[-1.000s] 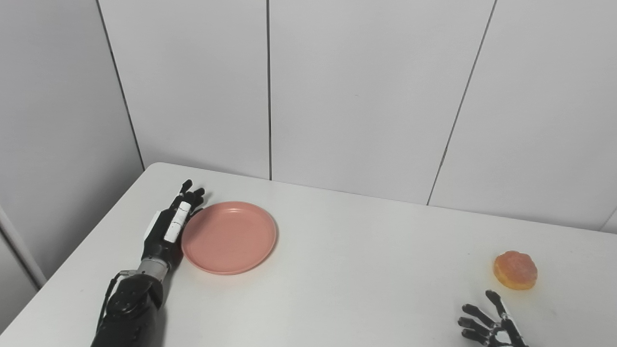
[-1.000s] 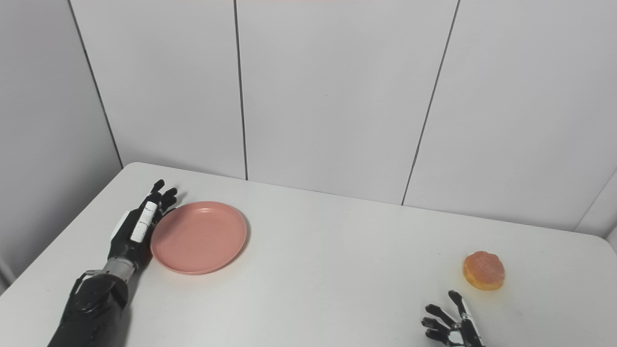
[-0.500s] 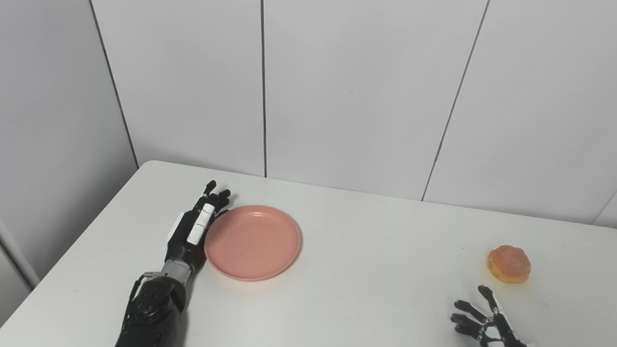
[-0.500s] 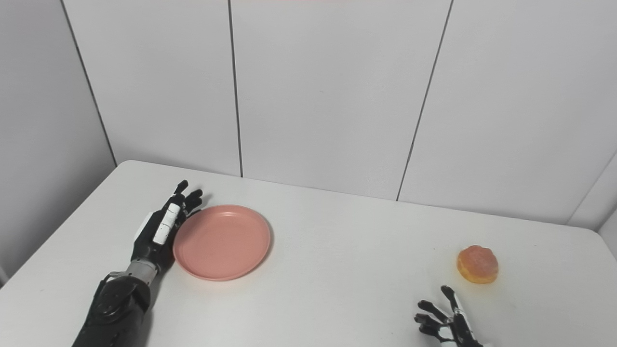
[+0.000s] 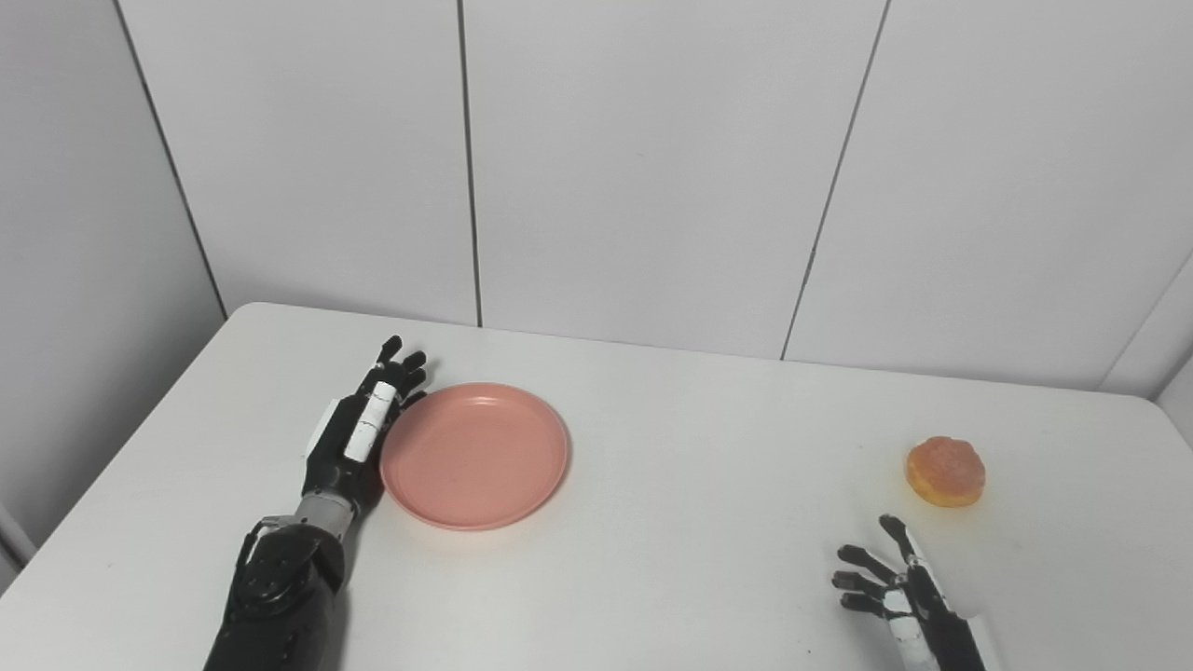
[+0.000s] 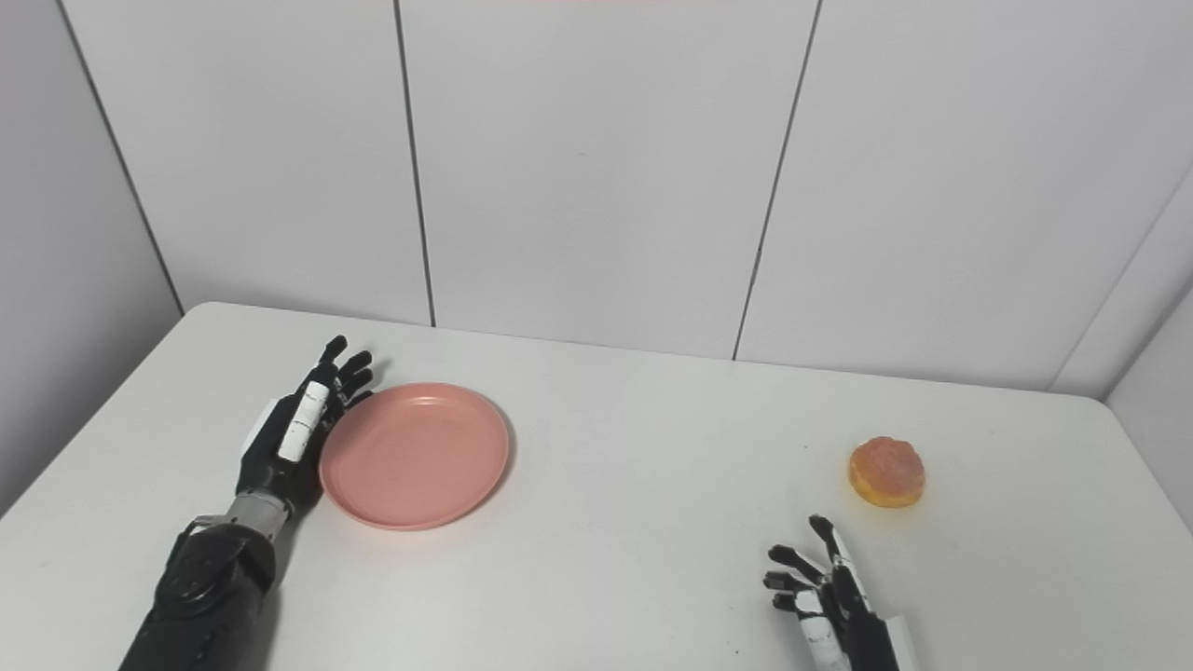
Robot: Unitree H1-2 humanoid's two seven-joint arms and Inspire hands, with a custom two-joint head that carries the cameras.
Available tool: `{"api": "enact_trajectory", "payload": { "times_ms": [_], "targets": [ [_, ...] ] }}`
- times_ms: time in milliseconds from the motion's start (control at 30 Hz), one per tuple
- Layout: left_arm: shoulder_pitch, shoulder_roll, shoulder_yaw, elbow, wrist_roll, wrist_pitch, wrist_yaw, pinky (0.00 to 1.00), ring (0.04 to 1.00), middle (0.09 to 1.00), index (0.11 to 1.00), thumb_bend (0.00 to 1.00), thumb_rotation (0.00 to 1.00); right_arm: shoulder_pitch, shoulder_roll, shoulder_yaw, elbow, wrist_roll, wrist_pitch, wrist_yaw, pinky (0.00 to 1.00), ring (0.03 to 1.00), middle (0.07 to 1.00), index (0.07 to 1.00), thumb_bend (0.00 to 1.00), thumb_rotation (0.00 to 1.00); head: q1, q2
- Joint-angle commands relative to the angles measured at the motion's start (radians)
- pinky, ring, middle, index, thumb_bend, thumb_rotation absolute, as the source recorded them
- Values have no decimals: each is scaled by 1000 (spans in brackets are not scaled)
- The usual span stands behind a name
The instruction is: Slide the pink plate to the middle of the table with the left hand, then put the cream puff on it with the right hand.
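Observation:
The round pink plate [image 5: 473,455] lies flat on the left half of the white table [image 5: 708,550]. My left hand [image 5: 359,438] is open with its fingers stretched out. It lies along the plate's left rim and touches it. The cream puff [image 5: 944,472], golden and round, sits on the table at the right. Below and a little left of it, my right hand [image 5: 890,587] rests open near the front edge, fingers spread, a short gap away from the puff and holding nothing.
Grey wall panels [image 5: 643,168] rise just behind the table's far edge. The table's right edge [image 6: 1142,485] runs well to the right of the cream puff. A bare stretch of tabletop lies between the plate and the puff.
The camera has shifted. Beyond that, my left hand and the plate have slid together to the right, away from the table's left corner and nearer the puff. The right hand stays beside the puff.

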Motion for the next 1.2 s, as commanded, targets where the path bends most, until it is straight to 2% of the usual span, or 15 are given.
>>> {"api": "enact_trajectory", "payload": {
  "times_ms": [0,233,400,433,567,700,800,833,1033,1167],
  "targets": [
    [1,-14,-10,32,-6,-2,-24,914,962,937,999,899,796,23,22,40,6,-21,64,34,662,720,782,947,870,1000,-3,1],
    [-14,-10,-14,66,-6,-13,-55,912,977,948,1000,877,823,13,51,66,5,-59,72,17,651,713,789,949,877,1000,-98,6],
    [-28,-14,-15,103,-10,-22,-66,843,976,962,1000,881,799,8,71,75,12,-71,77,4,645,705,787,945,880,1000,-129,1],
    [-31,-15,-17,109,-9,-21,-69,805,975,960,1000,882,795,6,73,76,14,-71,77,3,644,704,787,944,883,1000,-134,1],
    [-43,-18,-26,131,-1,-19,-75,865,983,966,1000,897,799,0,81,81,24,-79,74,1,648,705,786,943,877,1000,-161,1],
    [-42,-30,-31,112,-4,-20,-73,843,961,962,1000,886,805,-7,92,86,31,-80,82,-3,647,706,786,942,894,1000,-190,4],
    [-39,-42,-31,78,-9,1,-63,801,949,958,1000,881,808,-14,102,90,37,-85,86,-7,646,708,786,941,902,1000,-220,10],
    [-38,-45,-30,70,-11,9,-61,833,956,953,1000,881,806,-16,105,91,38,-86,86,-8,646,708,786,942,900,1000,-220,10],
    [-32,-64,-50,0,5,78,-42,881,969,954,1000,859,830,-26,122,97,42,-94,86,-12,645,707,785,948,888,1000,-242,19],
    [-30,-79,-66,-20,18,114,-25,879,972,960,1000,873,829,-28,127,100,39,-98,90,-13,645,708,784,949,880,1000,-246,22]
  ]
}}
